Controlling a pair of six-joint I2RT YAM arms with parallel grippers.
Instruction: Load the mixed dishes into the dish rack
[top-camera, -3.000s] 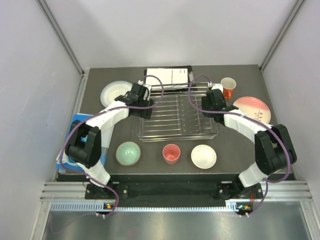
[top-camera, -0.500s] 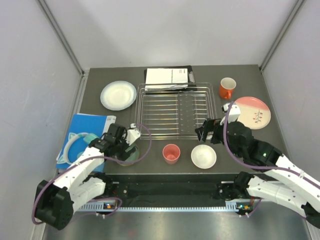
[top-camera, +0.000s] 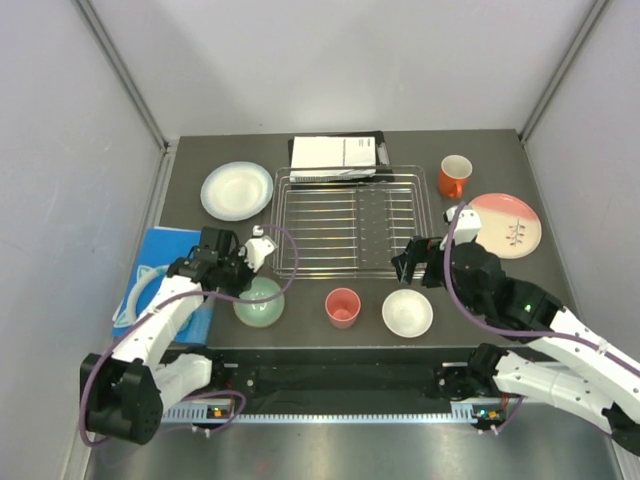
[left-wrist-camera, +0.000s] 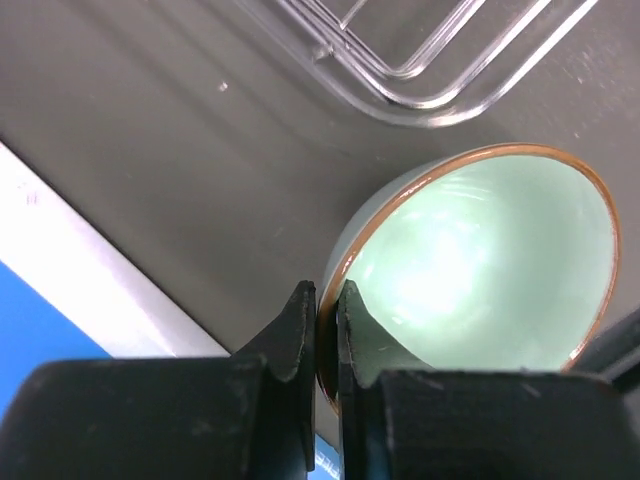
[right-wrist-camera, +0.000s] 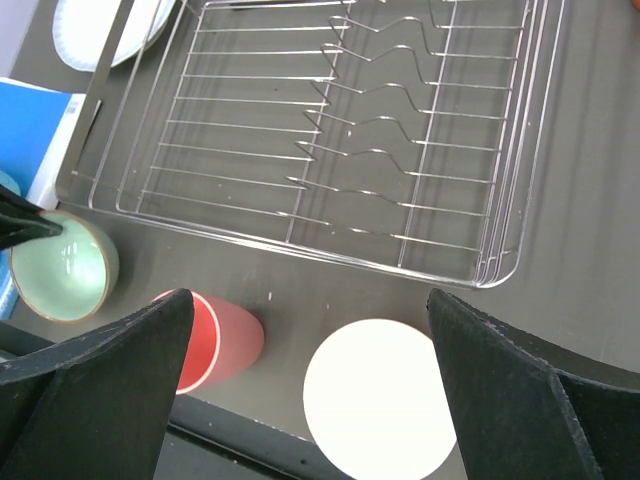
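The left gripper (left-wrist-camera: 320, 305) has just closed: half a second ago its jaws stood wide over the mint-green bowl (left-wrist-camera: 480, 260), and now the two fingers (left-wrist-camera: 295, 335) pinch the bowl's brown-edged rim, one inside the wall and one outside; the overhead view shows the wrist shifted toward the bowl's far-left side, so more of the green inside is exposed than before; the bowl sits on the dark table just in front of the near-left corner of the dish rack (top-camera: 352, 225), and it looks slightly tipped in the wrist view, though I cannot tell whether it has left the surface yet; the right gripper (top-camera: 410, 262) is now at rest, hanging with its jaws spread wide and holding nothing, above the table between the rack's near edge and the white-inside bowl (top-camera: 407, 312); the rack holds no dish so far, and the pink cup (top-camera: 342, 306), white plate (top-camera: 236, 190), pink plate (top-camera: 505, 225) and orange mug (top-camera: 455, 175) lie untouched around it; with the grip made, the first load seems ready for its lift and short carry over the rack's side.
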